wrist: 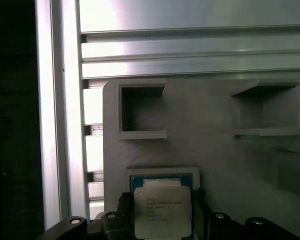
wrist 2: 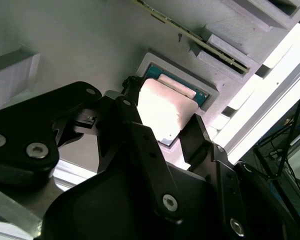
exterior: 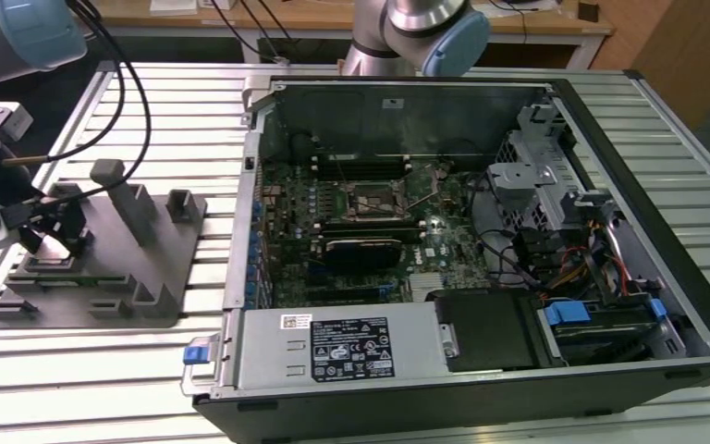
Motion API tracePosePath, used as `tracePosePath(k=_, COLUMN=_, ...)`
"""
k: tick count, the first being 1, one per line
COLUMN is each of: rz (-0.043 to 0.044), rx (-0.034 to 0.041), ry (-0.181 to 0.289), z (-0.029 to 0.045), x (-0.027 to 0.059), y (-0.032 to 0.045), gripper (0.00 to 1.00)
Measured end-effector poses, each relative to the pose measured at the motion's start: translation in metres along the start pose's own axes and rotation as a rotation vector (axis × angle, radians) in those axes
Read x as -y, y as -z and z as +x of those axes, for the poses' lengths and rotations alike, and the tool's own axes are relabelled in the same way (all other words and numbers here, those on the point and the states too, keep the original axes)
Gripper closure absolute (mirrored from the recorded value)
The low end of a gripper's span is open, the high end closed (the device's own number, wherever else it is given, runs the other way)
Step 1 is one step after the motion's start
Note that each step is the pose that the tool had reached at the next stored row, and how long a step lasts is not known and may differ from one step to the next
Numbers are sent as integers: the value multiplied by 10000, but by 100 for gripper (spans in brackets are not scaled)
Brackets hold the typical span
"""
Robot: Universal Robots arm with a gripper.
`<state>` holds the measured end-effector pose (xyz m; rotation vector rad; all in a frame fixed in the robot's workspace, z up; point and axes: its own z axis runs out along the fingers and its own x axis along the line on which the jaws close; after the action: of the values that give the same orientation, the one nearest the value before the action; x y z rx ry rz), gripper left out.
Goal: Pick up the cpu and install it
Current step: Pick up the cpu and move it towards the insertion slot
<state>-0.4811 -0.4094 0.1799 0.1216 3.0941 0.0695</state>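
Observation:
The cpu (wrist: 162, 212) is a small square chip with a silvery top, very bright in the second wrist view (wrist 2: 162, 107). It sits between the black fingers (wrist: 122, 212) of my gripper (wrist: 161, 210), down in a square recess (wrist: 162, 176) in the grey holder block (wrist: 215, 150). The jaws stand part open on two opposite sides of the chip (wrist 2: 166, 112). In the exterior view my gripper (exterior: 53, 236) hangs over that holder block (exterior: 121, 273) at the exterior view's left. The motherboard's black socket frame (exterior: 368, 202) lies inside the open computer case (exterior: 256, 185).
The grey holder carries upright posts (exterior: 127, 199) and other pockets (wrist: 140, 112) near my gripper. The slatted metal table (exterior: 195, 102) bears everything. A second robot arm (exterior: 423, 28) stands behind the case. Cables, a drive cage (exterior: 540, 176) and a power supply (exterior: 343, 347) crowd the case.

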Motion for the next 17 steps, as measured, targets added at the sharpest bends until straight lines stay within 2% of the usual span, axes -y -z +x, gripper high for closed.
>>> tracePosePath(k=6, rz=2, rx=-3, ry=0, z=0, x=0, y=0, gripper=41)
tracePosePath(k=9, rz=2, rx=-2, ry=0, z=0, x=0, y=-1, gripper=45)
tracePosePath(k=17, rz=0, rx=1, ry=0, z=0, x=0, y=5, gripper=45)
